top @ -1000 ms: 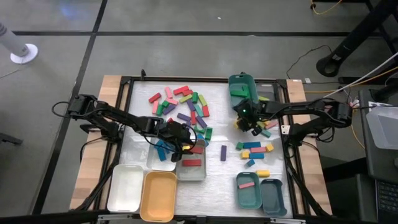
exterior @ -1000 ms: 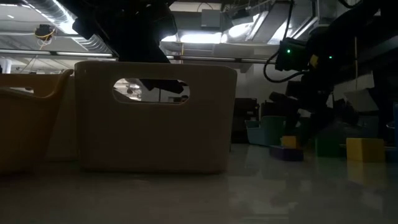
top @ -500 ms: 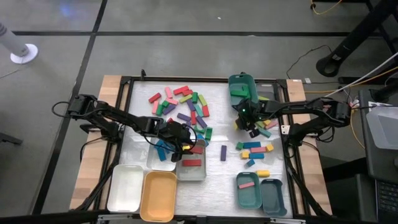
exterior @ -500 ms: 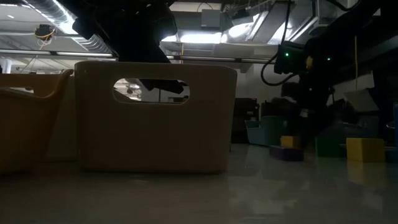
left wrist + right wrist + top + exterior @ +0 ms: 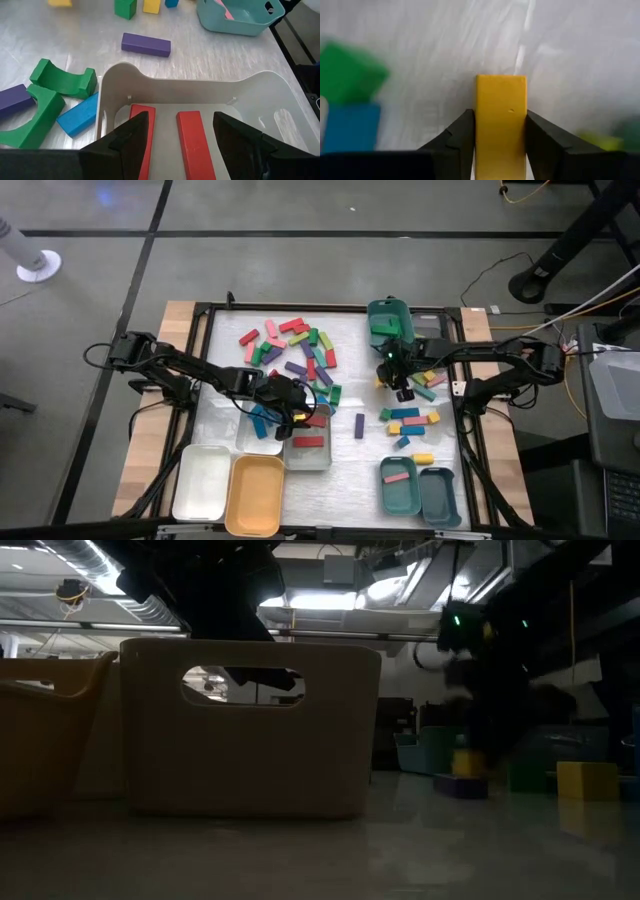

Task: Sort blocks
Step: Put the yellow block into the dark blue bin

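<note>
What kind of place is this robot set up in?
Probably a lab or workshop: bare ceiling ducts and strip lights show beyond the table, loose cables trail across the grey floor, and equipment stands crowd around it.

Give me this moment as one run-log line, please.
right gripper: shut on yellow block, above table | left gripper: open over grey tray holding two red blocks | phase: sorting
</note>
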Controlling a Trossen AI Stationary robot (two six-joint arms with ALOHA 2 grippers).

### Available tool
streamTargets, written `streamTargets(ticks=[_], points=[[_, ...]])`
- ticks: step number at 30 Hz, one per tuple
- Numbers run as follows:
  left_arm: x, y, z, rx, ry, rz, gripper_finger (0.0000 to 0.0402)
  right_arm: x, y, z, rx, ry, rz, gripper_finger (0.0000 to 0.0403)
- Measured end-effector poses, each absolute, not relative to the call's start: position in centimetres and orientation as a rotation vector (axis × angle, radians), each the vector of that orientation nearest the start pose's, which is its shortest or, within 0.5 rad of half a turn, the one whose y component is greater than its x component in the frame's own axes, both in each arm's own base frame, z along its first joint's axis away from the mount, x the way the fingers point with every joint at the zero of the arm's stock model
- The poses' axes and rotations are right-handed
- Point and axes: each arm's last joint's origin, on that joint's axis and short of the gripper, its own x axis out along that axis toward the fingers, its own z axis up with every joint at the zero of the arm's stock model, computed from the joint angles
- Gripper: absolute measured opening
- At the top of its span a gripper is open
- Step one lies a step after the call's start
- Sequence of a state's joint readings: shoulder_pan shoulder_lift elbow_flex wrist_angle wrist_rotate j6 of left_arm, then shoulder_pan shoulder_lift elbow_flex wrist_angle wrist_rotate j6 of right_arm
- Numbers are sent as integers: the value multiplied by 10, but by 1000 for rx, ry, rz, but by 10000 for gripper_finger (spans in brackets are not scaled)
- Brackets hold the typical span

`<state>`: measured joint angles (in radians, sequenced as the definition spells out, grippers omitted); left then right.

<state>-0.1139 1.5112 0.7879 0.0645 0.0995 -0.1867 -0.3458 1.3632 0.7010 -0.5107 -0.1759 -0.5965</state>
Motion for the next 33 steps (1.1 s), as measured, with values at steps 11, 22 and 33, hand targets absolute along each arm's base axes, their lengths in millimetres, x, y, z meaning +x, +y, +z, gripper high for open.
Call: streamTargets(ticks=[11,22,33], points=[[304,-34,193,-131,635,-17,211,226,-51,257,-12,1124,227,140],[314,-24,209,-78,439,0,211,203,44,288,191,1139,316,141],[315,-18,209,-48,438,13,211,153,149,279,414,1308,82,142]])
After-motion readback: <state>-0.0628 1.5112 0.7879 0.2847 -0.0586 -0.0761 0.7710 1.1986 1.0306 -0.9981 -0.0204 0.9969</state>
